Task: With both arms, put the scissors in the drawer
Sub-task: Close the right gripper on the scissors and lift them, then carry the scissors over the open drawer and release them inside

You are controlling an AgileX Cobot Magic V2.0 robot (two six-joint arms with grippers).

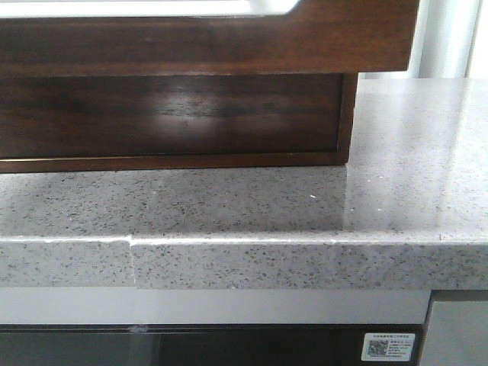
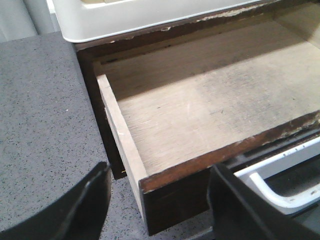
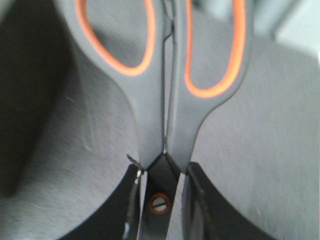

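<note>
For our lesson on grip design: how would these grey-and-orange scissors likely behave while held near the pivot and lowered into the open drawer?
The scissors look rigid, so probably no flopping. The right gripper clamps near the pivot screw, handles sticking out, so they might swivel. The smooth dark blades could slip. The drawer bottom is flat, so they should lie still.

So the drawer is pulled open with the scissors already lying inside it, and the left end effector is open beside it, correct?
Not quite. The drawer is open and the left end effector is open, but the left wrist view shows the drawer bare. The scissors are clamped in the right end effector, per the right wrist view.
</note>
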